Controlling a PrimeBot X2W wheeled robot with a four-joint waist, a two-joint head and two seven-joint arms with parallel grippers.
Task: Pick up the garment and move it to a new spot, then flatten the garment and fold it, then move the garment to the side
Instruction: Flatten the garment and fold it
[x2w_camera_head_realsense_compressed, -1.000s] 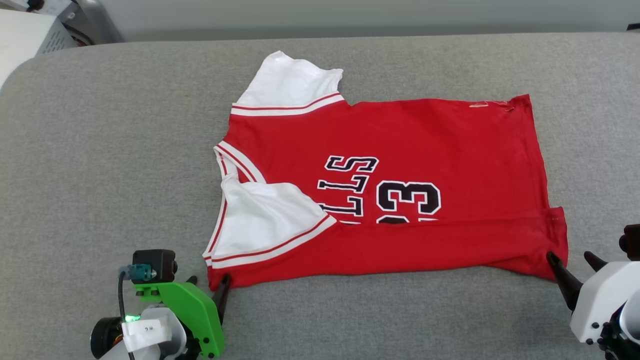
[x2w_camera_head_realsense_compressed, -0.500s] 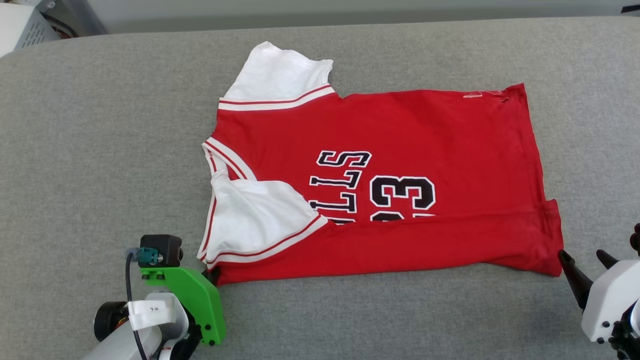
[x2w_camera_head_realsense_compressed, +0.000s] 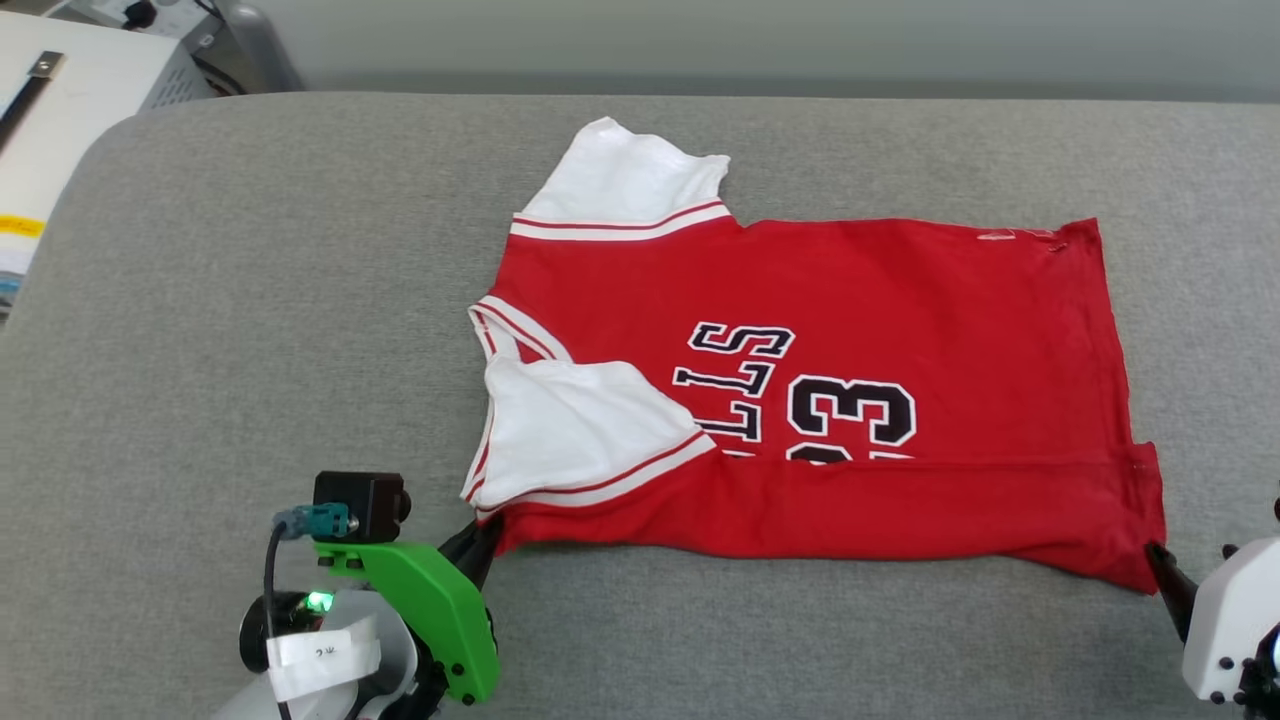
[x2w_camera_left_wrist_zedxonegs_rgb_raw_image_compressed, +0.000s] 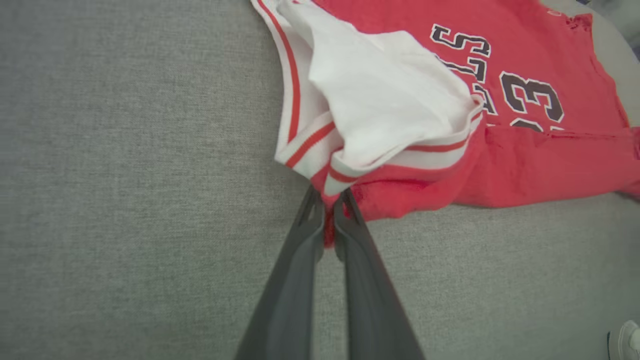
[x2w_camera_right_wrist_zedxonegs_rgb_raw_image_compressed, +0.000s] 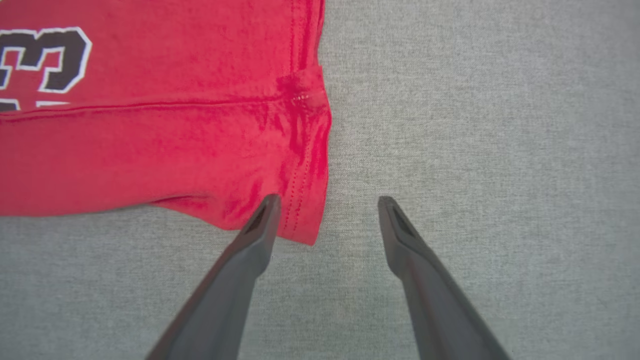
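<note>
Since a sec ago the L gripper (x2w_camera_head_realsense_compressed: 485, 535) has gone from spread to pressed together on the jersey's (x2w_camera_head_realsense_compressed: 850, 300) near-left corner; the R gripper (x2w_camera_head_realsense_compressed: 1193, 555) hasn't changed, and the overall shift in framing looks like camera movement, not cloth. Head view: jersey lies sideways mid grey pad (x2w_camera_head_realsense_compressed: 250, 300), neck to the robot's left, hem to the right. Near long edge is already turned up over the bottom of the print w/ near sleeve (x2w_camera_head_realsense_compressed: 580, 430) tucked in; far sleeve (x2w_camera_head_realsense_compressed: 625, 180) sticks out flat. Left wrist view: L gripper (x2w_camera_left_wrist_zedxonegs_rgb_raw_image_compressed: 327, 210) pinches a bit of red cloth right under the striped sleeve trim, and the corner looks slightly bunched. Right wrist view: R gripper (x2w_camera_right_wrist_zedxonegs_rgb_raw_image_compressed: 328, 200) is spread wide, one finger over the hem corner of the jersey (x2w_camera_right_wrist_zedxonegs_rgb_raw_image_compressed: 150, 150), the other over bare pad, so nothing is held there yet. Progress, as I judge it: move and flatten look done, first lengthwise fold in, second fold being set up. Left to do: R grip, rest of folding incl. far sleeve, then shifting it aside.
</note>
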